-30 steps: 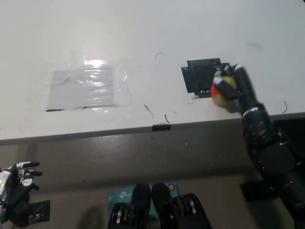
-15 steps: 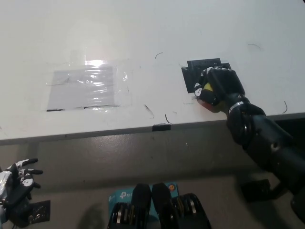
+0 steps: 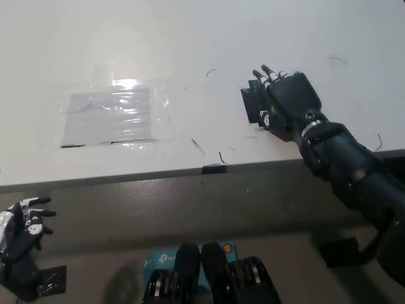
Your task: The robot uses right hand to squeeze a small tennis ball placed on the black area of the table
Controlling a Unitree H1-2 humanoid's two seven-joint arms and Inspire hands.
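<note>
The black right hand (image 3: 288, 101) lies flat with fingers stretched toward 11 o'clock over the black area (image 3: 251, 104) — the tennis ball (image 3: 265, 118) peeks out at its 8 o'clock edge, pressed beneath the palm — while the white left hand (image 3: 18, 229) rests low at 8 o'clock, fingers apart.

Right hand (image 3: 288, 101) flattened, seemingly covering ball (hidden).

White table seen from above

The white table (image 3: 190, 38) fills the upper frame. A clear taped plastic sheet (image 3: 114, 115) lies at centre left; a black patch (image 3: 253, 104) lies right of centre, partly under the right hand (image 3: 288, 101).
</note>
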